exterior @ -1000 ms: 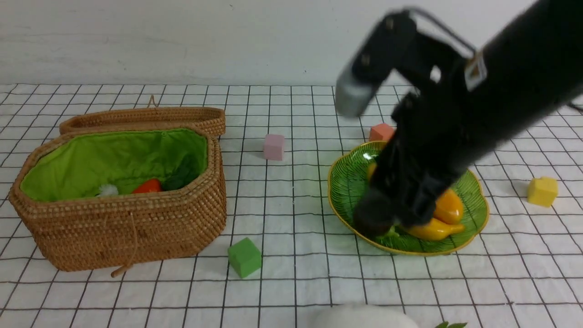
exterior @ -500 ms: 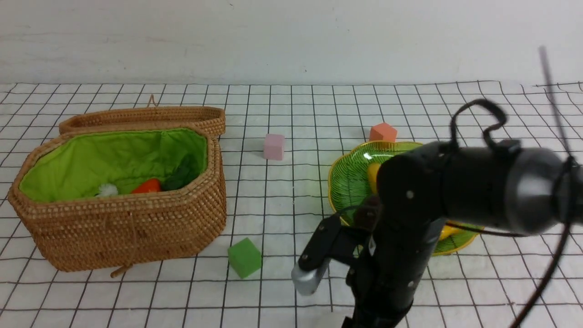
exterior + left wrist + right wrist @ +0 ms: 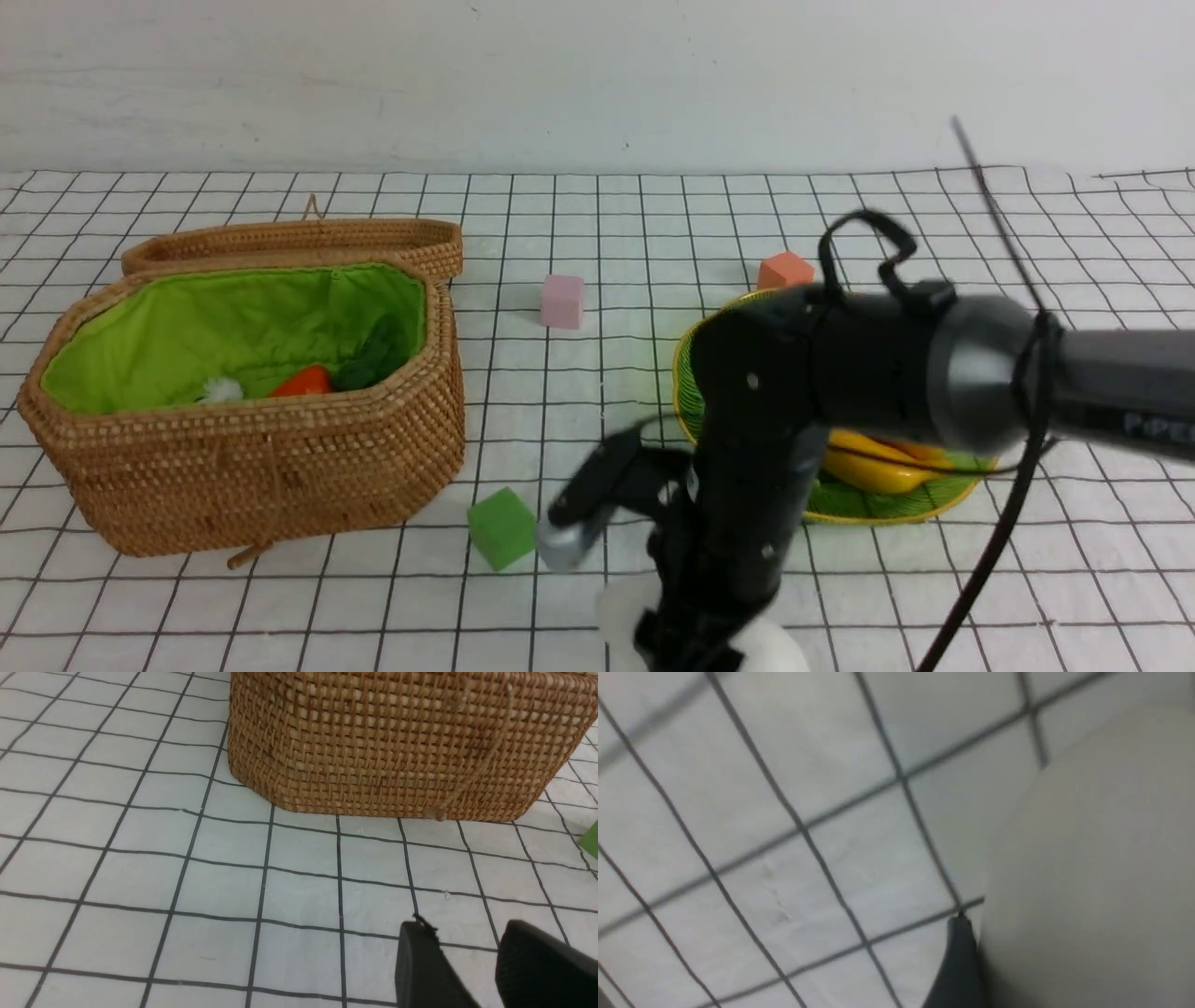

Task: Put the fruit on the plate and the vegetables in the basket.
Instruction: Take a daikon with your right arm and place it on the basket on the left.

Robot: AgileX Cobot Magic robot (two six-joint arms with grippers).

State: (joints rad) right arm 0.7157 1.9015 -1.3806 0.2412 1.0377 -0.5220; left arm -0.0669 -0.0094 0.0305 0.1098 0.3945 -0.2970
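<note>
Right gripper [image 3: 686,644] was down over white radish [image 3: 621,607] at near edge; finger spread, hold: cannot tell. Left gripper [image 3: 472,970] slightly parted, empty. Advice: grip radish mid-body, lift clear, carry left to basket [image 3: 280,476].

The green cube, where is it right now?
In the front view the green cube sits on the cloth between the basket and the plate, nearer the camera than both.
</note>
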